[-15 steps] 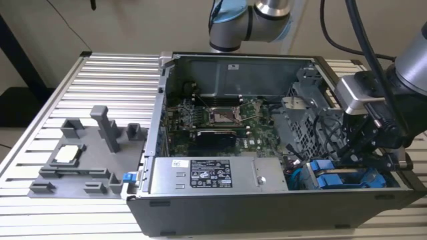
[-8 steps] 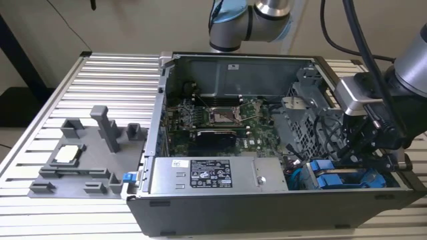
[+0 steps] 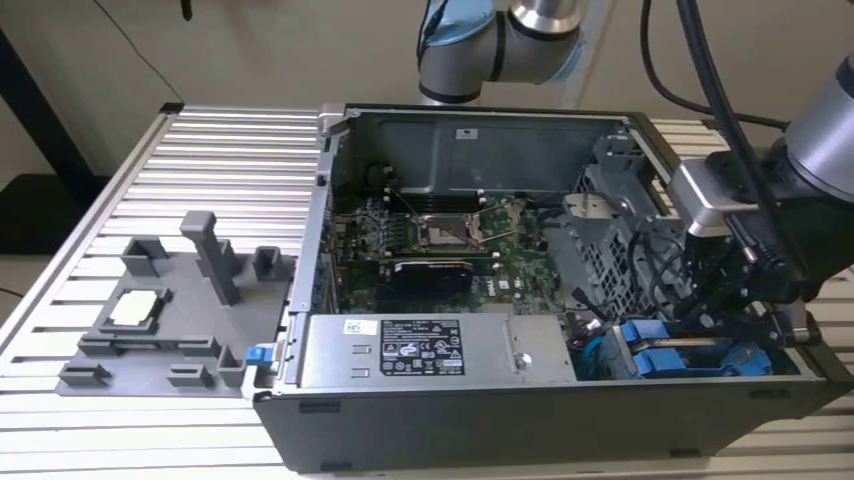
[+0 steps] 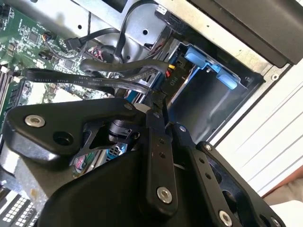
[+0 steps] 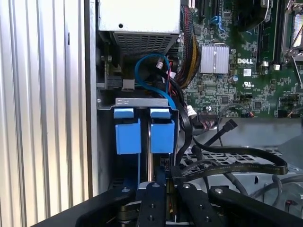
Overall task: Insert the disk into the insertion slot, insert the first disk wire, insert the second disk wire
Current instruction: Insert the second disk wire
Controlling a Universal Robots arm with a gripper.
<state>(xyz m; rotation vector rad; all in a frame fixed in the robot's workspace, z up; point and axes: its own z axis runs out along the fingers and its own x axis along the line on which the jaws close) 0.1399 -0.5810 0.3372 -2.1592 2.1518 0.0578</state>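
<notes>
The claw point(image 3: 734, 300) is low inside the open computer case point(image 3: 441, 440), at the right of the exterior view, just above the blue drive carriers. In the first wrist view its black fingers point(image 5: 154, 203) stand close together at the bottom middle of the frame, over the gap between the two carriers; I cannot tell if they clamp something. In the second wrist view the same fingers point(image 4: 158, 156) point toward a dark connector and flat black cables point(image 4: 94, 80), but the tips are hidden there.

The disk point(image 5: 162, 135) sits already in its slot of the metal bay, its blue frame beside the other blue carrier point(image 5: 128, 135); which of the two it is I cannot say for sure. The second wrist view shows the bay from the side, with a blue tab point(image 4: 208, 66) at the upper right.

The exterior view shows more: the green motherboard point(image 3: 427, 240) in the middle, the grey power supply point(image 3: 427, 350) with a white label, and a grey fixture point(image 3: 174, 310) on the ribbed counter point(image 3: 200, 170) at the left
</notes>
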